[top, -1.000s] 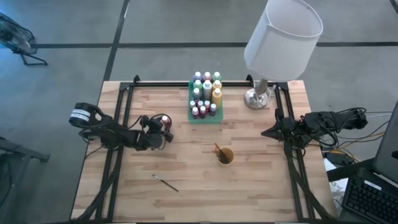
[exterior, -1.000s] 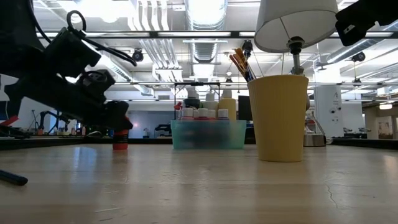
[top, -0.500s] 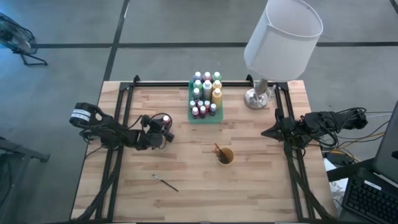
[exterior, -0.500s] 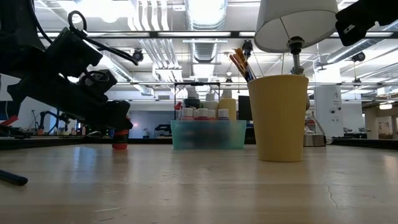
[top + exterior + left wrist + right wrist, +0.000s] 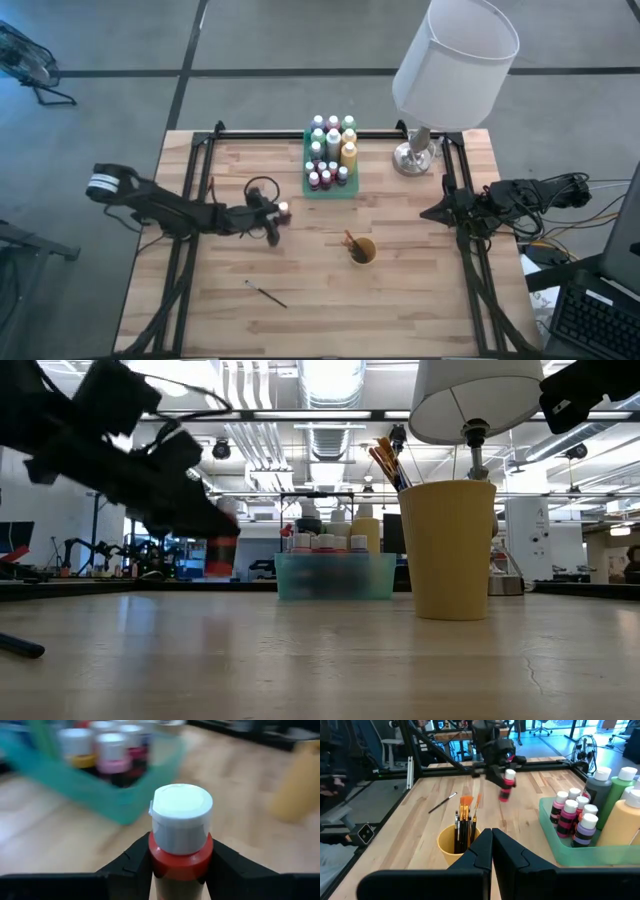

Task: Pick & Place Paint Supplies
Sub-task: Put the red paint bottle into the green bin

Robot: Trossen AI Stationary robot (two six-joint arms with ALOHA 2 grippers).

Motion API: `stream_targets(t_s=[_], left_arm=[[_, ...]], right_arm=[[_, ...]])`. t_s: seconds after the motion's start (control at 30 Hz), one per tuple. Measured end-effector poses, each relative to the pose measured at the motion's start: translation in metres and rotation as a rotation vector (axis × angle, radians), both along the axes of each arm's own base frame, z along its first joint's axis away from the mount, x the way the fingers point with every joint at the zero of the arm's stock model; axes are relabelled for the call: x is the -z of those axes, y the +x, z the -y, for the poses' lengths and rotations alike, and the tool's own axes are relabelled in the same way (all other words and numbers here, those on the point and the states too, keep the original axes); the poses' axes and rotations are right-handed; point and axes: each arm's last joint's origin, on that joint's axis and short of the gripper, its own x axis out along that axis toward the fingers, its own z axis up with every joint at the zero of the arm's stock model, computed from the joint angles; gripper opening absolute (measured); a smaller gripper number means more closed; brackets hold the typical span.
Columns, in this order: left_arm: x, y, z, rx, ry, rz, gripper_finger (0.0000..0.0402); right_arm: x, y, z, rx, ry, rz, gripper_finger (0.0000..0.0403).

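Left gripper (image 5: 281, 211) clamps red bottle (image 5: 283, 209) upright, off table, just short of tray (image 5: 309, 190). We judge tray lies ahead; left arm nearer. Right gripper (image 5: 427, 212) shut, empty.

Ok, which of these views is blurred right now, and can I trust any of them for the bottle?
Left wrist view: the red paint bottle in the left claw is sharp, but the green tray behind it is smeared. Low view: arm and bottle are motion-blurred. High view and right wrist view: crisp but for the slightly blurred left arm and bottle; the bottle can still be made out there.
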Motion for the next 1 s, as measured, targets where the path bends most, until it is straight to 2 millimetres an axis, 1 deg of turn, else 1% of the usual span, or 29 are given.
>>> stream_targets(t_s=[0.13, 0.3, 0.4, 0.5, 0.63, 0.73, 0.83, 0.93, 1.0], left_arm=[[-0.026, 0.008, 0.005, 0.137, -0.059, -0.012, 0.0142], [-0.060, 0.021, 0.007, 0.159, -0.063, -0.145, 0.0142], [-0.081, 0.031, 0.008, 0.173, -0.036, -0.185, 0.0142], [-0.099, 0.041, 0.011, 0.230, -0.020, -0.192, 0.0142], [-0.122, 0.050, 0.013, 0.285, 0.009, -0.154, 0.0142], [-0.131, 0.055, 0.014, 0.310, 0.024, -0.137, 0.0142], [-0.136, 0.060, 0.015, 0.316, 0.037, -0.128, 0.0142], [-0.139, 0.067, 0.015, 0.323, 0.053, -0.126, 0.0142], [-0.140, 0.071, 0.016, 0.333, 0.060, -0.116, 0.0142]], right_arm=[[0.000, 0.000, 0.000, 0.000, 0.000, 0.000, 0.0008], [0.000, 0.000, 0.000, 0.000, 0.000, 0.001, 0.0008], [0.000, 0.000, 0.000, 0.001, 0.003, 0.003, 0.0008], [0.000, 0.000, 0.000, 0.000, 0.001, 0.003, 0.0008], [-0.002, 0.001, 0.000, 0.000, 0.007, 0.024, 0.0008], [-0.009, 0.002, -0.001, 0.007, 0.058, 0.093, 0.0008], [-0.020, 0.005, -0.001, 0.003, 0.097, 0.209, 0.0008], [-0.026, 0.014, -0.004, -0.017, 0.058, 0.305, 0.0008], [-0.028, 0.023, -0.007, -0.016, 0.003, 0.324, 0.0008]])
